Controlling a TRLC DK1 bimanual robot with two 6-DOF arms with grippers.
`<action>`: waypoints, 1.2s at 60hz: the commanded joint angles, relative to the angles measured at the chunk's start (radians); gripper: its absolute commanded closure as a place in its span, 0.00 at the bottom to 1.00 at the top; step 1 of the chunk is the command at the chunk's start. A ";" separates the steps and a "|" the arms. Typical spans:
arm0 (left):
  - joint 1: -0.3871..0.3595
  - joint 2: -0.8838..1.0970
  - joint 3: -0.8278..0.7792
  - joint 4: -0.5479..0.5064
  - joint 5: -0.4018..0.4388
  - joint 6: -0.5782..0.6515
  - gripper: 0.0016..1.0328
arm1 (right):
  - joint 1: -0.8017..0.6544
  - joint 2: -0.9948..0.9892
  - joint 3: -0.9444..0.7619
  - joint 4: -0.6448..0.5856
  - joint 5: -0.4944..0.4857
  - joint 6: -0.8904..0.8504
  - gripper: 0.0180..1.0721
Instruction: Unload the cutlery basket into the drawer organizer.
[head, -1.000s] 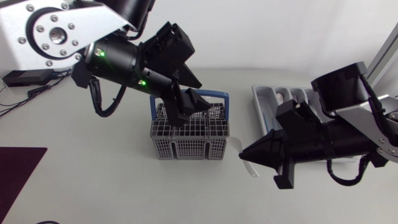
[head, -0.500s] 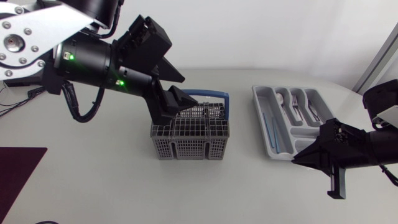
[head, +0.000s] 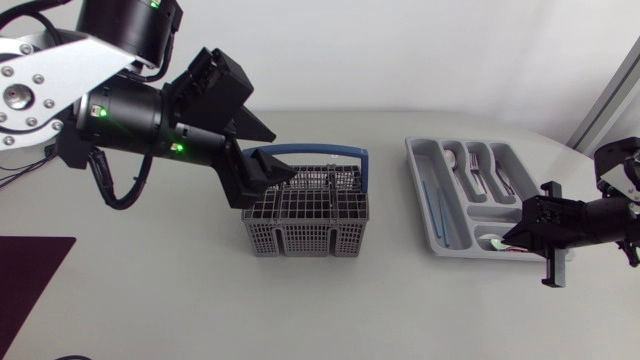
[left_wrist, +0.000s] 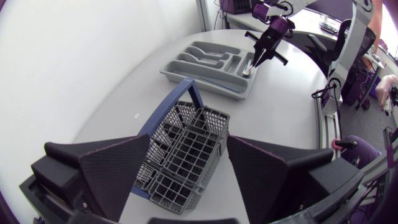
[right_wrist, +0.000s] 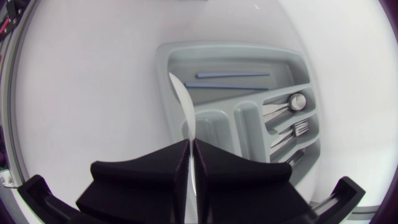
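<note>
The grey wire cutlery basket (head: 305, 212) with a blue handle (head: 300, 152) stands mid-table. My left gripper (head: 262, 182) hangs open over its left end; in the left wrist view the basket (left_wrist: 186, 149) lies ahead of and between the spread fingers of my left gripper (left_wrist: 198, 142), untouched. The grey drawer organizer (head: 420, 190) sits to the right. My right gripper (head: 512, 238) is at its near right corner, shut on a thin white utensil (right_wrist: 183, 106). The utensil points over the organizer's rim (right_wrist: 163, 68) towards the small compartments.
Forks and spoons (head: 478, 170) lie in the organizer's far slots, and two blue sticks (head: 430, 205) in its long left slot. A dark red mat (head: 30, 280) lies at the table's left edge. Bare tabletop separates basket and organizer.
My right arm has carried the white utensil rightward from beside the basket to the organizer. My left gripper has drawn back to the left over the basket and its fingers have spread.
</note>
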 joint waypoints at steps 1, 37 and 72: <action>0.017 -0.015 -0.034 0.012 -0.014 -0.020 0.05 | -0.027 0.072 0.046 0.034 0.023 -0.060 0.94; 0.072 -0.082 -0.120 0.024 -0.015 -0.019 0.05 | -0.030 0.231 -0.039 0.429 0.173 -0.099 0.80; 0.104 -0.196 -0.188 0.018 -0.020 -0.028 0.05 | 0.055 -0.093 -0.085 0.392 0.072 0.177 0.05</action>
